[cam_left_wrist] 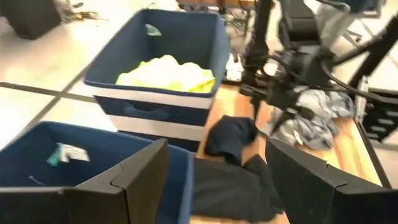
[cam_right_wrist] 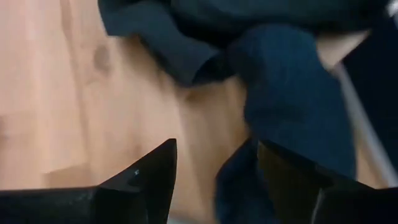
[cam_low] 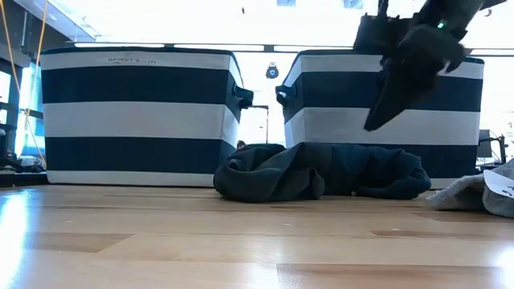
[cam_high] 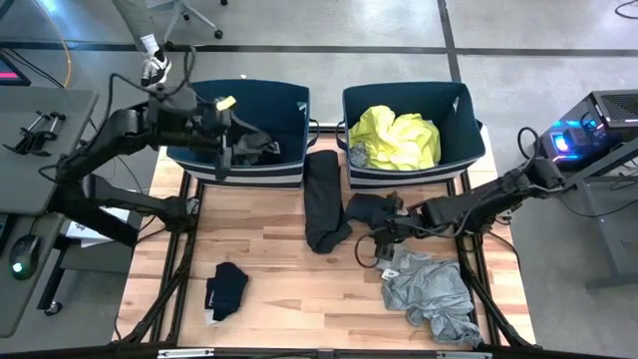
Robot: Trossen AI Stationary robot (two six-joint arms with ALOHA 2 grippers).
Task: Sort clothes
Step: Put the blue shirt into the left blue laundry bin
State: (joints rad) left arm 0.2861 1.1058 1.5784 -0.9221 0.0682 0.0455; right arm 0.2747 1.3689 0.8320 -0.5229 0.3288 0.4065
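1. Neon yellow fabric, a crumpled garment (cam_high: pixel 397 138), fills the right bin (cam_high: pixel 469 150), one of two navy-and-white striped bins at the far edge of the wooden table (cam_high: pixel 289 289); the left wrist view shows it heaped inside that bin (cam_left_wrist: pixel 166 70).
2. A dark garment (cam_high: pixel 254 148) lies inside the left bin (cam_high: pixel 299 100), with the left gripper (cam_high: pixel 224 150) directly over it above that bin; its fingers (cam_left_wrist: pixel 140 177) stand apart with nothing between them.
3. A long black garment (cam_high: pixel 324 197) stretches from the gap between the two bins out onto the table; the low view shows it bunched in front of the bins (cam_low: pixel 281 172).
4. A dark navy garment (cam_high: pixel 367 207) lies just beside the long black one, in front of the right bin. The right gripper (cam_high: pixel 384 234) is low over its near edge; in the right wrist view its fingers (cam_right_wrist: pixel 149 180) are parted, with the navy cloth (cam_right_wrist: pixel 292 99) reaching between them, not pinched.
5. A grey garment (cam_high: pixel 431 294) sprawls on the table nearer than the right gripper, well out from the right bin.
6. A small black garment (cam_high: pixel 226 289) with a white edge sits alone, well out in front of the left bin.
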